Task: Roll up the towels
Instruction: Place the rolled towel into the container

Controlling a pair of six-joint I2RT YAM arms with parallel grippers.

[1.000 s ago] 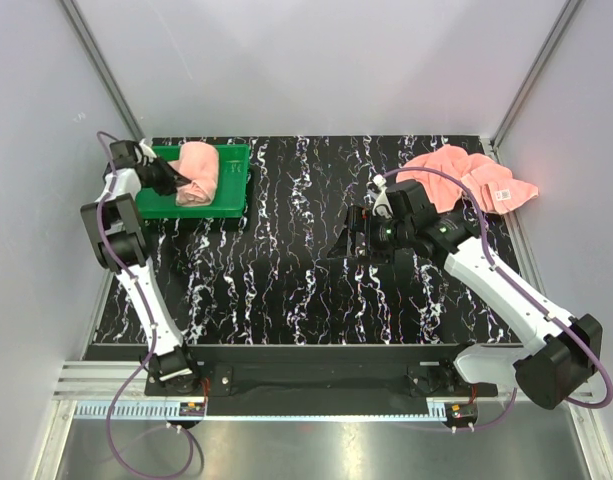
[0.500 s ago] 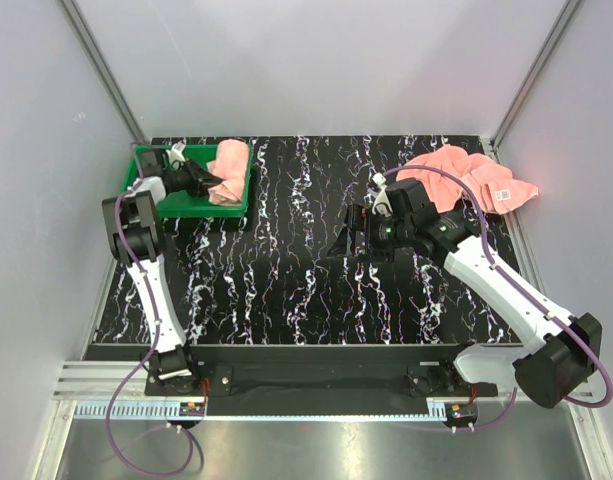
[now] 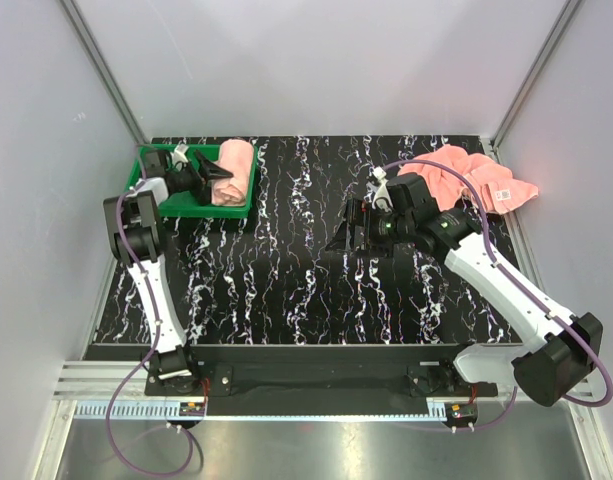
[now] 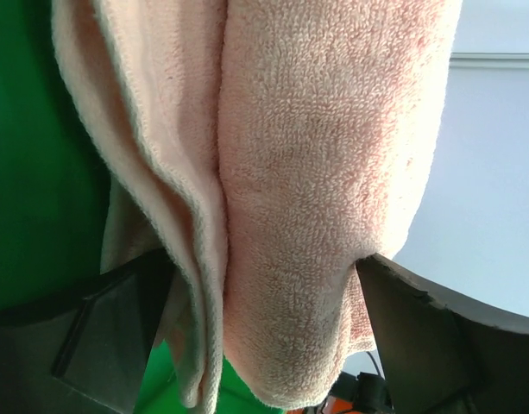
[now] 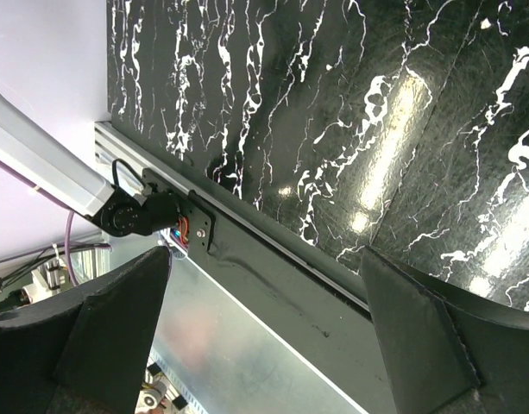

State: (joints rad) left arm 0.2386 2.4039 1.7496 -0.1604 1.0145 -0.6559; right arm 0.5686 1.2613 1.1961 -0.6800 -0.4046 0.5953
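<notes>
Salmon-pink terry in two places; rolled towel [image 3: 234, 172] lying in the green tray [image 3: 186, 206] at the far left of the surface [image 3: 286, 270], along the tray's right side, long axis running roughly near to far. Left end effector [image 3: 212, 174] inside the same tray, just left of the roll and pointed right at it; jaws set wide, one on each side of the roll's end. In the left wrist view, dark fingers [image 4: 91, 345] at the lower corners, roll's pile filling the space between, one layered cloth edge running down its left part, green tray floor to the left; contact between fingers and cloth: cannot tell.

Crumpled towel [image 3: 476, 180] at the far right corner of the surface, unrolled, its right end reaching past the surface edge; white label [image 3: 503, 193] near that end. Right end effector [image 3: 346, 232] right of centre, left of the crumpled towel and apart from it; jaws set wide; between its fingers [image 5: 83, 345] in the right wrist view, only black white-veined surface and the near mounting rail.
</notes>
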